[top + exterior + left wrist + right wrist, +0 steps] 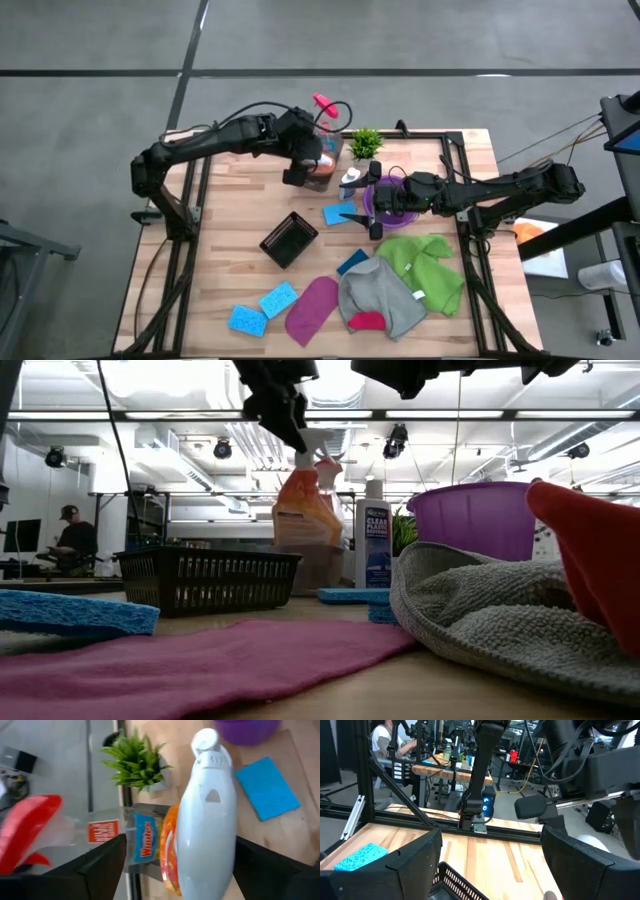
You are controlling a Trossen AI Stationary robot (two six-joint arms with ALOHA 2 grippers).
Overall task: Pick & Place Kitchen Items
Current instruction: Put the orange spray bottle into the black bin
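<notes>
My left gripper is open at the table's far middle, its fingers on either side of the white spray head of an orange spray bottle. A clear bottle with a red trigger stands just beyond. My right gripper is open and empty above the left rim of a purple bowl. A white squeeze bottle stands between the two grippers. A blue sponge lies by the bowl. Green, grey, magenta and red cloths lie near the front. My left gripper comes at the orange bottle's white spray head from above. One finger stands right against the head's side and the other stands apart from it. I cannot tell whether the gripper touches the head.
A black mesh basket sits mid-table. A small green potted plant stands at the far edge. Two light blue sponges lie at the front left and a darker one by the grey cloth. A person is in the room behind.
</notes>
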